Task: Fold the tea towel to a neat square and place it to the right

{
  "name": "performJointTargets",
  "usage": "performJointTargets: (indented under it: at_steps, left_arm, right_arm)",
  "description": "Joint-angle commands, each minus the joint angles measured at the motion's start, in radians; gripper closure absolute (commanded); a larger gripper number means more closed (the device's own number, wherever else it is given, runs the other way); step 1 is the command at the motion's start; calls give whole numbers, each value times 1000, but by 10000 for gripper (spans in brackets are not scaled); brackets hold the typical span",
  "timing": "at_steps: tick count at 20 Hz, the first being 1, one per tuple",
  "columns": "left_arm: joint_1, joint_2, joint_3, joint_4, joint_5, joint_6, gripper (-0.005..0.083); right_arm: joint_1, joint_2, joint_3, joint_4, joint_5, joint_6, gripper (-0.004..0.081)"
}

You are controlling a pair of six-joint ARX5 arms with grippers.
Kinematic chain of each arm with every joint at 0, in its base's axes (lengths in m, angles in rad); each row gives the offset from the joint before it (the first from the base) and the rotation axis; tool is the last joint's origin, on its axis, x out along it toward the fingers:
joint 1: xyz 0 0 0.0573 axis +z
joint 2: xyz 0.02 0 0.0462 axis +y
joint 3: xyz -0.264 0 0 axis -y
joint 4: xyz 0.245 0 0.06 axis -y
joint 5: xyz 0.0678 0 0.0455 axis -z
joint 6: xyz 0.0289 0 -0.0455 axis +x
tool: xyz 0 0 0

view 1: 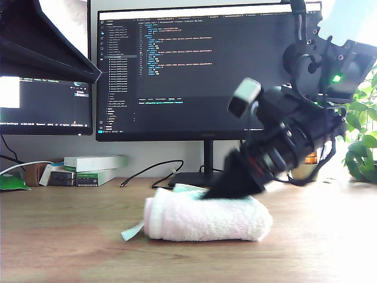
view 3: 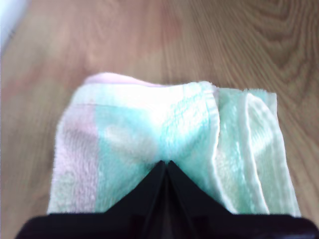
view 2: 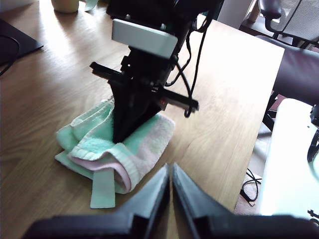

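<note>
The tea towel (view 1: 206,218) (view 2: 144,144) (view 3: 149,124) lies folded in a thick bundle on the wooden table, mint green with pink bands. Its tag strip (view 1: 132,232) (view 2: 103,191) sticks out toward the exterior view's left. My second gripper (view 1: 213,190) (view 2: 119,137) (view 3: 166,164) comes down from the exterior view's right, shut, with its tips pressed into the top of the towel. Whether cloth is nipped between the tips is hidden. My first gripper (view 2: 170,168) hovers shut and holds nothing, a short way off the towel's tag end.
Two monitors (view 1: 200,71) (view 1: 44,106) stand behind the towel, with a monitor stand (view 1: 200,177), a cable (view 1: 147,171) and small boxes (view 1: 94,168). A plant (view 1: 362,141) is at the exterior view's right. The table edge (view 2: 249,149) and a chair (view 2: 294,59) show beyond the towel.
</note>
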Motion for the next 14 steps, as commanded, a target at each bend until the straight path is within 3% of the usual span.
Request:
performJointTargets:
  at_steps: [1,2,8,14]
  left_arm:
    - [-3,-2,-6,3,-2,-6,772]
    - [-3,-2,-6,3,-2,-6,772]
    - [-3,-2,-6,2,-2,-5,772]
    - [-3,-2,-6,-5,-2,-5,772]
  right_arm:
    - [27,32,-12,-3,76,47,782]
    - [42,32,-12,0,102,86,782]
    - [69,32,-12,-24,346,537,782]
    - [69,32,-12,-136,595,940,782]
